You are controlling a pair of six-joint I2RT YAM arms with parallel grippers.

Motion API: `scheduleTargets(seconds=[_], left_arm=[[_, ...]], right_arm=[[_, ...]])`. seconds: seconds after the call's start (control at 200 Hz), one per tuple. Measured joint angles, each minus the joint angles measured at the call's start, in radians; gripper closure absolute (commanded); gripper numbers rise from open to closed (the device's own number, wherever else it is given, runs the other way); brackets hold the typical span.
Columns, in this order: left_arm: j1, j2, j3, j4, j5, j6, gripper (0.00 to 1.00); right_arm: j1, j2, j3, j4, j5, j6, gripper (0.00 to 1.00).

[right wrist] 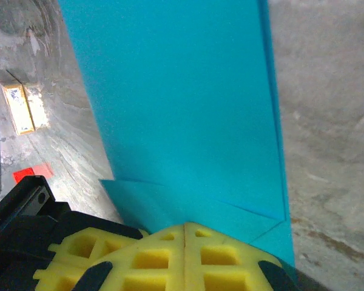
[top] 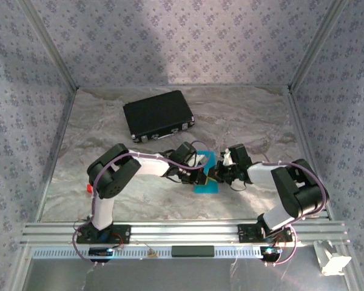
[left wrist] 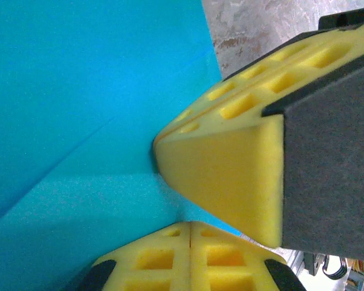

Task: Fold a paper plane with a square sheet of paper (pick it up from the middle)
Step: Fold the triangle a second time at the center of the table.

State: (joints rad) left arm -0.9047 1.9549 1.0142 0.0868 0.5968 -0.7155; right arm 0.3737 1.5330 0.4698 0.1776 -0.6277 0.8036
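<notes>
While the square sheet of paper (top: 207,185) lies part-folded just on the arms' side of the black case (top: 159,115), thin, limp and easily torn, the left gripper (left wrist: 190,242) and right gripper (right wrist: 185,242), both closed at it, would best pinch its middle

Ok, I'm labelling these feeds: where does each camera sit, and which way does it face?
Top external: above and behind, looking down on the table; left arm and right arm show, bases at bottom.
Left wrist: on the left arm, looking past its shut left gripper onto the paper.
Right wrist: on the right arm, past the shut right gripper onto paper and table.
Shared: the paper.
</notes>
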Motion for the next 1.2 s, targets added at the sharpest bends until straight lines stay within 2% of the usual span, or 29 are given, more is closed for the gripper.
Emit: scheduleTargets(seconds=[0.72,1.199], left_arm=[[0.0,-0.078,-0.08,-0.043,-0.021,0.069,0.96],[-0.021,-0.162,-0.102,-0.188,-0.068,0.139,0.94]], right_arm=[[-0.016,0.008,-0.009,0.027,-0.022,0.011,1.0],[-0.019,0.013,-0.011,0.04,-0.031,0.019,1.0]])
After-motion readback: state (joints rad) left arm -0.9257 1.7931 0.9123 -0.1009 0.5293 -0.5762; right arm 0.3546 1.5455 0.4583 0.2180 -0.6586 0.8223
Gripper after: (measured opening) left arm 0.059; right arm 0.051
